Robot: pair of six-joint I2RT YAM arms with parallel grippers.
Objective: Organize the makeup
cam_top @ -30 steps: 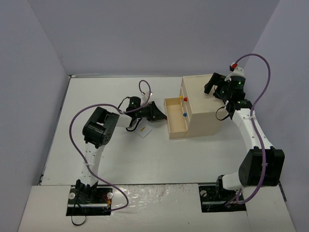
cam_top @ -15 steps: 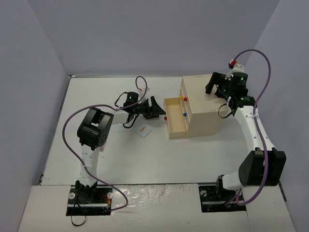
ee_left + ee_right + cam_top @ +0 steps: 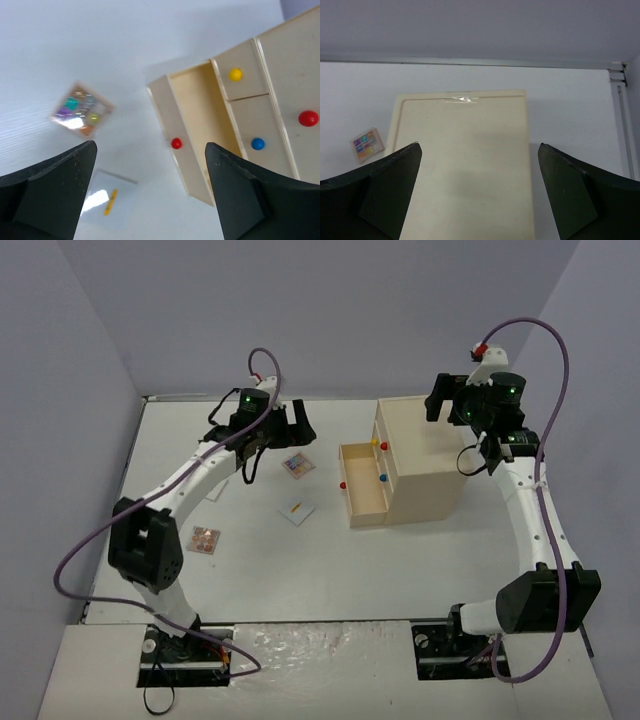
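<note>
Two colourful eyeshadow palettes lie on the table, one [image 3: 296,466] left of the drawer box and one [image 3: 203,539] nearer the left arm. A white card [image 3: 298,510] with a small yellow mark lies between them. My left gripper [image 3: 290,426] hangs open and empty above the far-left table. In its wrist view the palette [image 3: 80,110] and the card [image 3: 107,197] sit below its spread fingers [image 3: 60,190]. My right gripper [image 3: 447,405] is open and empty over the box top [image 3: 465,160]. The other makeup is out of view.
The beige drawer box [image 3: 420,455] stands right of centre, and its lower-left drawer [image 3: 362,483] is pulled out and looks empty [image 3: 207,115]. Red, yellow and blue knobs face left. Purple walls close in the table on three sides.
My left gripper has opened wide and swung from the drawer's front back toward the far left. The right gripper has shifted slightly and stays open.
</note>
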